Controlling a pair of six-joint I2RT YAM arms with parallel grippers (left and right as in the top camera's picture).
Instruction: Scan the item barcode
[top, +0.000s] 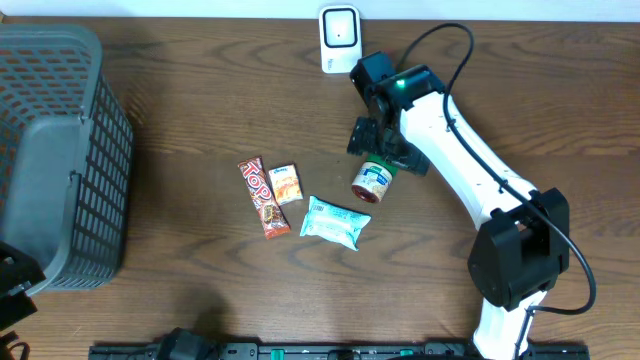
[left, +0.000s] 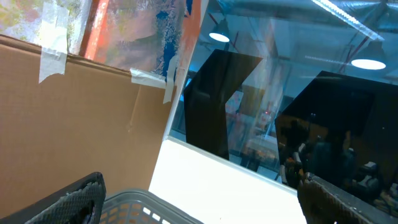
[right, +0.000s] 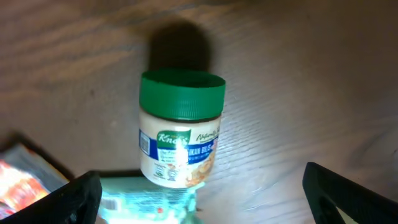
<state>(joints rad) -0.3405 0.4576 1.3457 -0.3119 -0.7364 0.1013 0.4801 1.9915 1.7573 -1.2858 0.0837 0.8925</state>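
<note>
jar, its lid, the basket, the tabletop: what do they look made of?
Knorr jar: glass or clear plastic, can't tell which; pale contents show around a printed label. Lid: green plastic, going by its uniform colour and soft sheen. Basket: grey moulded plastic with an open lattice wall. Table: dark, matte wood grain; solid wood or laminate is unclear.

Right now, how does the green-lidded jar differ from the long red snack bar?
The jar is round and bulky, with a green lid; the snack bar is flat, long and reddish-brown. The jar lies to the right, the snack bar apart on the left. Both lie on the table.
</note>
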